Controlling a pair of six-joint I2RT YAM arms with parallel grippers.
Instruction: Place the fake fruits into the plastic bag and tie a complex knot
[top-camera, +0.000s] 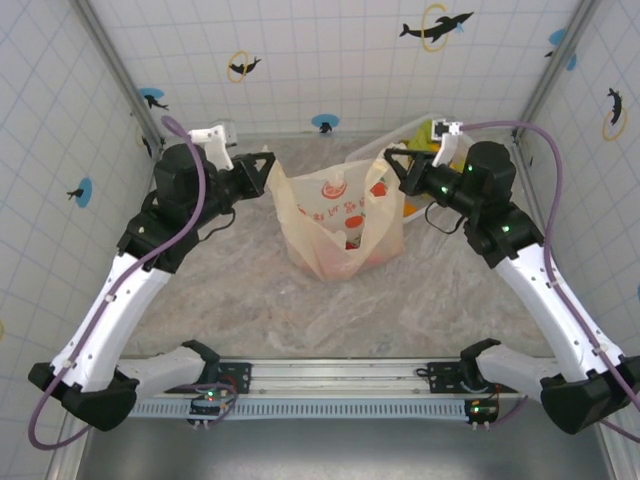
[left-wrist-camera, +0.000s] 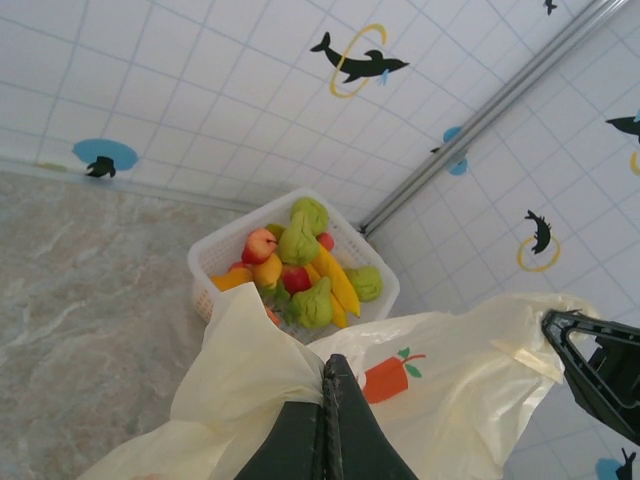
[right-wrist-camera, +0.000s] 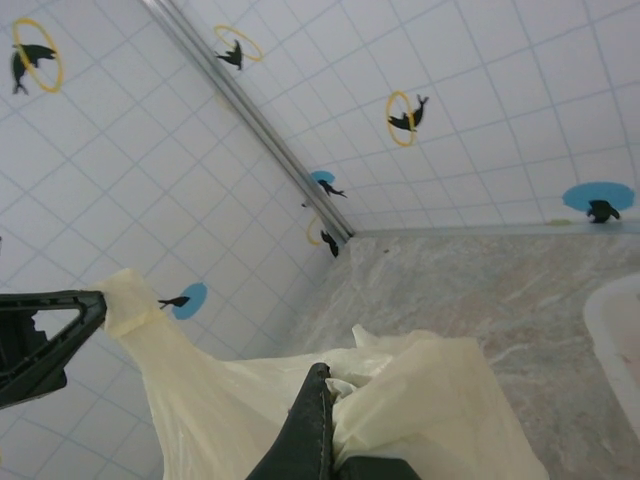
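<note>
The plastic bag (top-camera: 335, 215) stands upright on the counter (top-camera: 250, 290), just in front of the white basket (left-wrist-camera: 215, 265) and partly hiding it from the top camera. Its mouth is stretched wide between the two arms.

The left tool (top-camera: 268, 172) is closed, pinching the handle loop (left-wrist-camera: 262, 345) on the side of the bag farthest from the basket; in its wrist view the cream film bunches right at the pressed-together fingers (left-wrist-camera: 335, 400). The right tool (top-camera: 392, 160) is likewise clamped on the handle loop (right-wrist-camera: 400, 375) nearest the basket and hangs over the basket's front rim.

A heap of fake fruits (left-wrist-camera: 300, 270), green, yellow, red and orange, lies inside the basket. Red and orange patches show on the bag wall nearest the basket; I cannot tell print from fruit there.
</note>
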